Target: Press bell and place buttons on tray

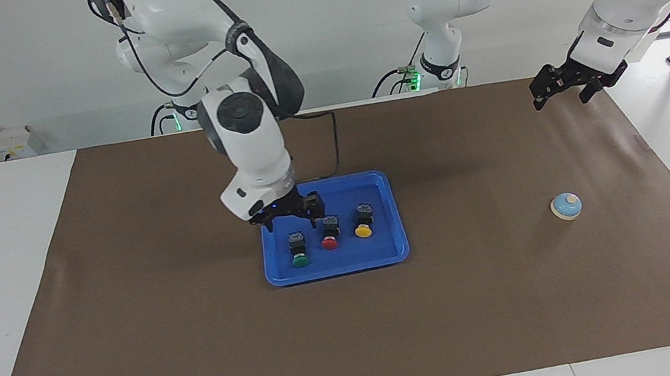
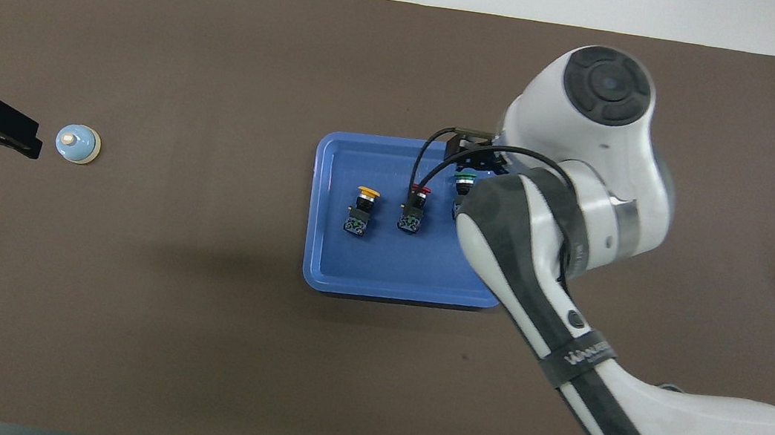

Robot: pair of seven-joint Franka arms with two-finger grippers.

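You have all three mushroom-capped push-buttons lying in the bright blue plastic tray; the light-blue dome bell sits toward the left arm's end, nearest the open, empty left gripper, while the right gripper hangs open over the tray.

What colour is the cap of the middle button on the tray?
Red, clearest in the facing view.

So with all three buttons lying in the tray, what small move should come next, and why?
Probably lift the open right gripper clear of the tray: the yellow button, red button and green button all lie inside, and it holds nothing. The left gripper waits, raised, near the bell.
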